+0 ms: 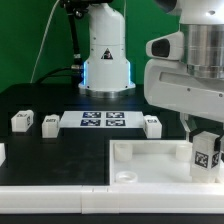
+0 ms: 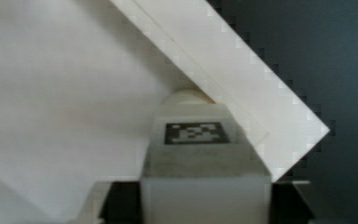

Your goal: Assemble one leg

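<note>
As it hung at the exterior frame's lower right, the gripper [image 1: 207, 140] was clamped on the leg [image 1: 207, 153], holding it upright over the white tray's [image 1: 150, 152] corner, seemingly to seat it there.

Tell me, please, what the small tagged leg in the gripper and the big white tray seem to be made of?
The leg: apparently white plastic, matte, with smooth faces and a printed black-and-white tag, likely a paper or sticker label. The tray: looks like the same matte white plastic, judging by its even colour and flat, square-edged raised rim. Neither shows wood grain or metallic shine.
</note>
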Robot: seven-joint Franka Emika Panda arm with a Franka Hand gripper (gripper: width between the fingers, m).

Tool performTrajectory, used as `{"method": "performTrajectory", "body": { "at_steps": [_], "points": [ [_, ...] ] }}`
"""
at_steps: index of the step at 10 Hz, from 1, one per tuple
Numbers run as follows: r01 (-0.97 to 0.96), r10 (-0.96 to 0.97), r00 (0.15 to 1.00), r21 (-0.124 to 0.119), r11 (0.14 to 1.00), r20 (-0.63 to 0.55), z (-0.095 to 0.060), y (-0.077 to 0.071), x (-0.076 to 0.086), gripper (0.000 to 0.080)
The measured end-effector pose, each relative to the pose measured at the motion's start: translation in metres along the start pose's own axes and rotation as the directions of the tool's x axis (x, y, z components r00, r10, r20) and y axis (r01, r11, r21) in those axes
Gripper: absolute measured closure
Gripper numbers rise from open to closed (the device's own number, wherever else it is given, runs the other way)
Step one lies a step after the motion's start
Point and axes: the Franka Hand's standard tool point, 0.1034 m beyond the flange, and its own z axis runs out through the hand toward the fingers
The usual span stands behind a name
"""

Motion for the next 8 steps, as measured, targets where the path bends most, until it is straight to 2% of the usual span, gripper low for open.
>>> {"method": "performTrajectory", "body": {
  "at_steps": [1,4,6,8],
  "points": [
    [-0.081,0.081,0.997,0.0,0.997,0.0,0.0,0.0,0.0,0.0508],
    [-0.121,0.121,0.993,0.001,0.993,0.003,0.0004,-0.0001,-0.0002,0.0508],
    [-0.059,0.059,0.998,0.002,0.998,0.007,0.0013,0.0007,0.0005,0.0194],
    [0.211,-0.211,0.978,-0.008,0.978,0.006,0.0019,0.001,-0.0004,0.0164]
  ]
}}
